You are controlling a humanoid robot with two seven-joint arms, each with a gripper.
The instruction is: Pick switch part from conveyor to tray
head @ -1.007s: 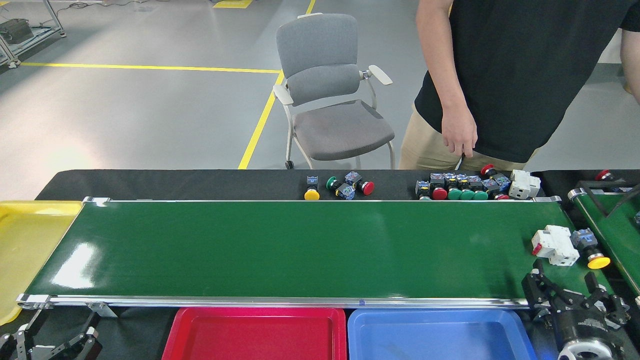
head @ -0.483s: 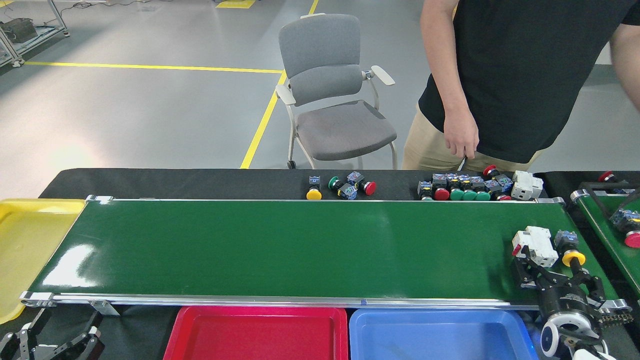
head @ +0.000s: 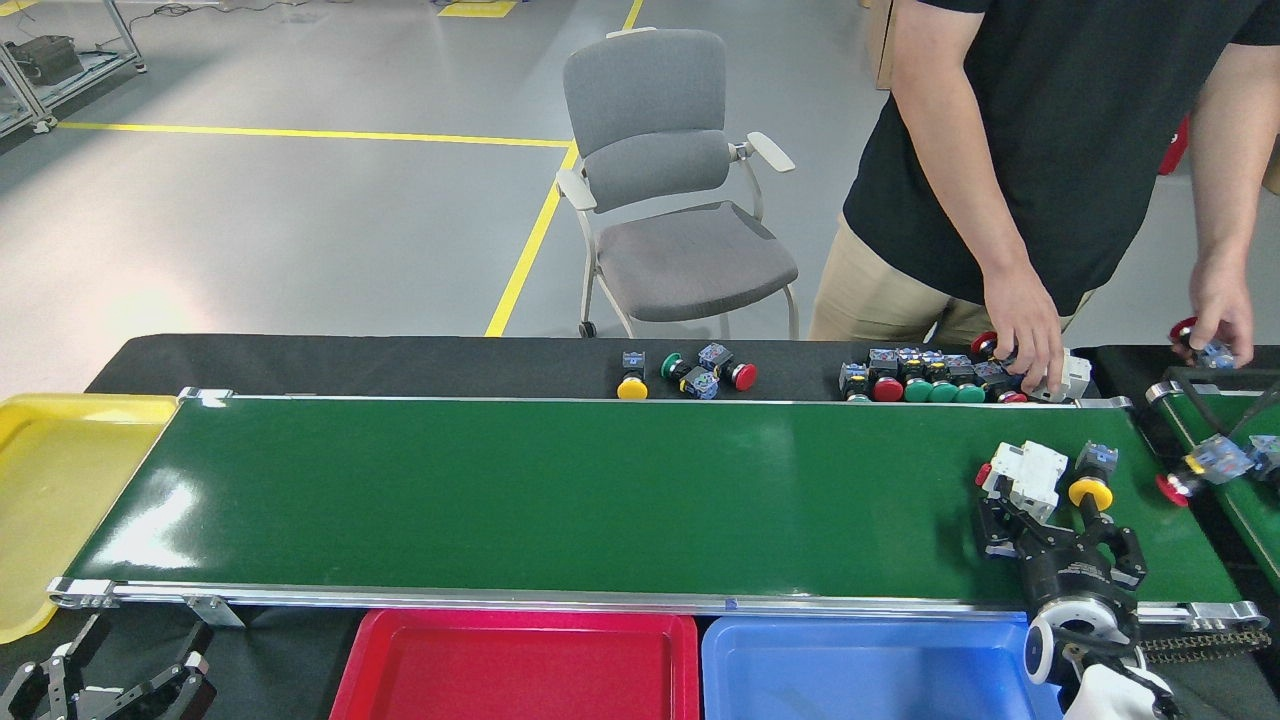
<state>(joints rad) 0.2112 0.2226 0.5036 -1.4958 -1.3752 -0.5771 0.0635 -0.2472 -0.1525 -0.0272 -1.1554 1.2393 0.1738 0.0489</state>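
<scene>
Take the conveyor (head: 600, 490) as your reference. Near its right end you have a white switch part (head: 1025, 475) lying on the belt, with a yellow-capped push button (head: 1090, 480) just beside it on the right. Your right gripper (head: 1060, 535) sits over the belt directly on the near side of those two pieces; its dark fingers (head: 1000, 525) are spread apart and hold nothing, the left finger close to the white part. Your left gripper (head: 115, 680) is below the conveyor's near-left corner, off the belt, jaws parted and empty. Along the conveyor's near rail you see a red tray (head: 400, 660) and a blue tray (head: 850, 665) side by side, and a yellow tray (head: 40, 490) off its left end. Behind the far rail, a person's hand (head: 1030, 335) rests on a row of buttons (head: 920, 375)
</scene>
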